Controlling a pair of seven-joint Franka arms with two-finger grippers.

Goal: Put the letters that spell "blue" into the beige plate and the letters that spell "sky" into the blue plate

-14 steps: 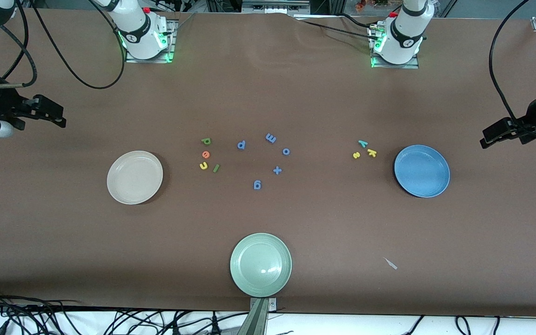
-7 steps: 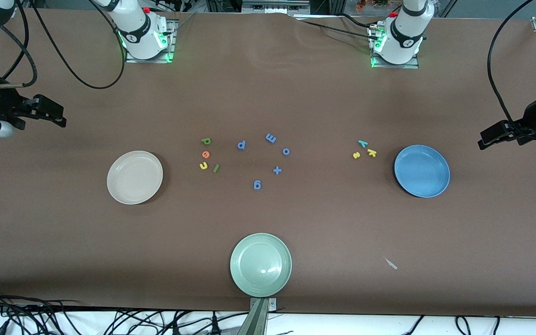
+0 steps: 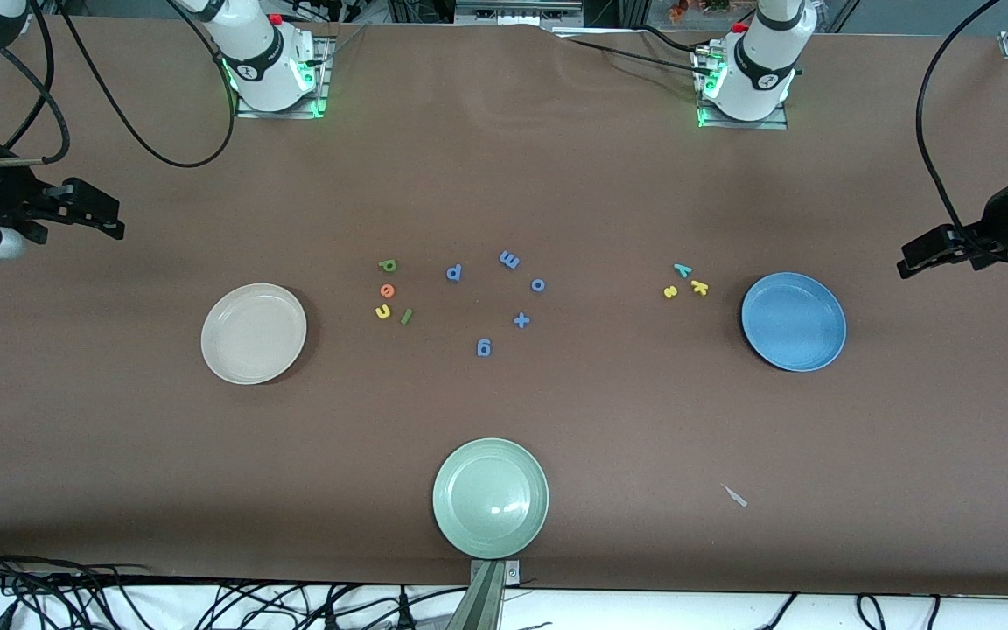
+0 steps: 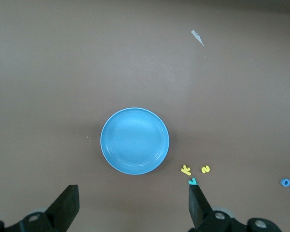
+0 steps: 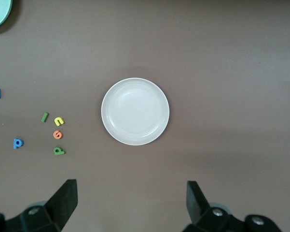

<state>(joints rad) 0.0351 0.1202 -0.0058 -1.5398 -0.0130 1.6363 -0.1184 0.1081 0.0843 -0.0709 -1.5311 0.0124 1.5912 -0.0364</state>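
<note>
Letters lie loose on the desk, none in a plate, and you have seven to move. Four sit in a tight cluster between the beige plate and the middle of the desk: green b farthest from the front camera, orange e just nearer, then yellow u with the green l beside it, the l's long axis tilted off the desk's edges. Three more cluster just beside the blue plate, toward the middle: teal y, yellow k and yellow s. Between the two clusters you see five blue pieces, four letters and one plus sign, spread apart. A third plate, pale green, sits at the middle of the desk's camera-side edge. Your left gripper hangs over the desk's left-arm end with its fingers spread wide, holding nothing. Your right gripper hangs over the right-arm end, fingers likewise apart and empty.
</note>
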